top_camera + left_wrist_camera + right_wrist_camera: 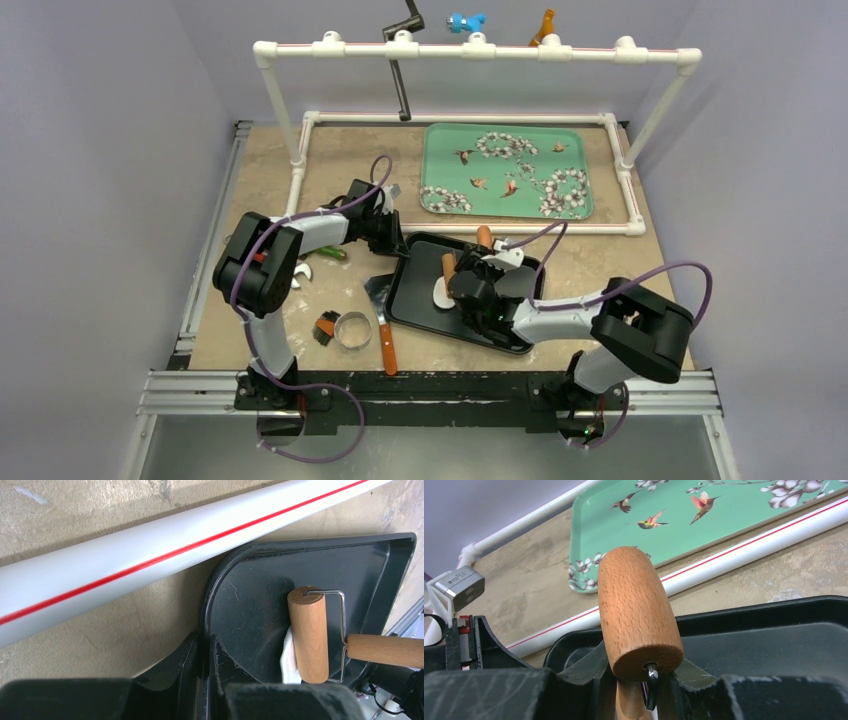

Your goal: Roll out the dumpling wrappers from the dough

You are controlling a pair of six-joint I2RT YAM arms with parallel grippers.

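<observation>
The black tray lies in the middle of the table. My left gripper is shut on its far left rim. On the tray floor lies a flat white oval of dough. One drum of the wooden roller rests across it. My right gripper is shut on the roller's handle. A second wooden drum of the roller stands up right in front of the right wrist camera. No separate dumpling wrappers are in view.
A green flowered tray lies at the back inside a white pipe frame. Left of the black tray lie a metal ring cutter, an orange-handled scraper, a small brush and a metal wrench.
</observation>
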